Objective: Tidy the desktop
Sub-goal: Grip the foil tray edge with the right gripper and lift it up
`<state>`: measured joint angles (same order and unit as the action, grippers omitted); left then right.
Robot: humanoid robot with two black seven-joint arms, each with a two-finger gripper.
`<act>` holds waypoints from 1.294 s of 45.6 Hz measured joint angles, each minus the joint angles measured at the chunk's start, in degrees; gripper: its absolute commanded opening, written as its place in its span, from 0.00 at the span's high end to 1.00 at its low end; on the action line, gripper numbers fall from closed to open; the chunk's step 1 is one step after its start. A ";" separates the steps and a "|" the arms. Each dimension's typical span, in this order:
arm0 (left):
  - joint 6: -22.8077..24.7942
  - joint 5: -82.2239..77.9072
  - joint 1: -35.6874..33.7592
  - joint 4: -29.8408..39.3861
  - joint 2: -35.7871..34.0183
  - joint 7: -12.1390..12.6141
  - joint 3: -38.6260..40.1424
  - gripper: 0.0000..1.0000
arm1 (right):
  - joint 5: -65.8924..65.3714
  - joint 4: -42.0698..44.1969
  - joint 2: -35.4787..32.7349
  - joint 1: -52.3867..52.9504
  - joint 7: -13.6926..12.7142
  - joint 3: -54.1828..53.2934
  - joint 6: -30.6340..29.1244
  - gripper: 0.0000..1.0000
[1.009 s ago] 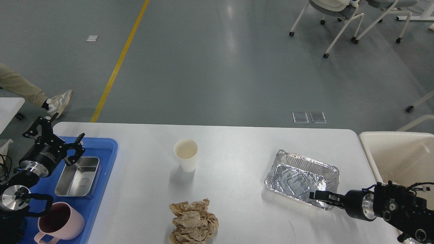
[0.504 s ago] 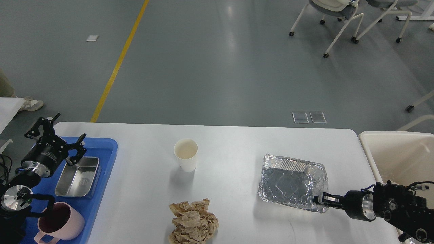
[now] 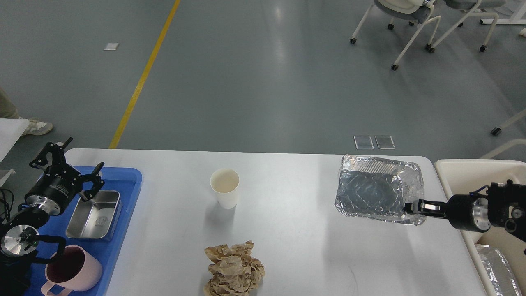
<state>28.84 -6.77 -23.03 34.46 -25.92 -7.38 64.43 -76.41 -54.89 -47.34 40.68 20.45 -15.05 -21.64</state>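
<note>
The white desktop [image 3: 287, 230] fills the lower view. My right gripper [image 3: 413, 206] is shut on the near right corner of a foil tray [image 3: 376, 189] and holds it lifted and tilted above the desktop's right end, beside the cream bin [image 3: 464, 168]. A white paper cup [image 3: 225, 187] stands upright left of centre. A crumpled brown paper ball [image 3: 233, 269] lies at the front edge. My left gripper [image 3: 70, 164] is open and empty above the blue tray [image 3: 123, 193].
The blue tray holds a steel container [image 3: 94, 213] and a pink mug [image 3: 72, 272]. The bin holds foil [image 3: 495, 267] at its front. Chairs [image 3: 415, 24] stand far back right. A person's shoe [image 3: 37, 126] is at the left.
My right gripper has lifted the foil tray off the desktop and carried it right and back toward the bin. The left arm has barely moved. The person's foot has stepped away to the left.
</note>
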 measured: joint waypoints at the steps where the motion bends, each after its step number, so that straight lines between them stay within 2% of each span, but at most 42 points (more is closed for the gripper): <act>1: 0.00 0.00 -0.01 0.00 0.01 0.00 0.00 0.03 | 0.00 -0.34 -0.57 1.06 -0.11 0.17 -1.12 1.00; 11: -0.01 -0.07 -0.20 -0.01 0.17 0.11 -0.48 0.03 | 0.41 -1.72 -2.79 12.61 -1.66 0.60 -14.14 1.00; 16: -0.22 -0.08 -0.39 -0.01 0.17 0.23 -0.73 0.03 | 1.96 -2.18 -1.65 16.18 -3.49 0.40 -17.24 1.00; 28: -0.36 -0.54 -0.47 -0.15 -0.32 0.31 -1.04 0.03 | 9.69 -2.70 6.11 19.92 -13.20 0.75 -21.47 1.00; 41: -0.95 -0.84 -0.18 -0.31 -0.51 0.85 -1.38 0.03 | 15.73 -1.98 13.49 20.21 -19.94 0.88 -21.66 1.00; 52: -1.43 -0.86 -0.70 -0.34 -0.51 1.82 -1.43 0.03 | 16.54 -1.02 17.59 20.03 -20.78 0.89 -20.81 1.00; 59: -3.07 -0.82 -1.05 0.22 -0.81 5.85 -1.43 0.03 | 16.51 -0.30 17.91 19.99 -20.77 0.77 -20.63 1.00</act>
<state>25.77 -7.58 -24.08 34.68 -26.73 -1.53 62.99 -59.90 -55.19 -29.43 60.67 -0.32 -14.27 -42.27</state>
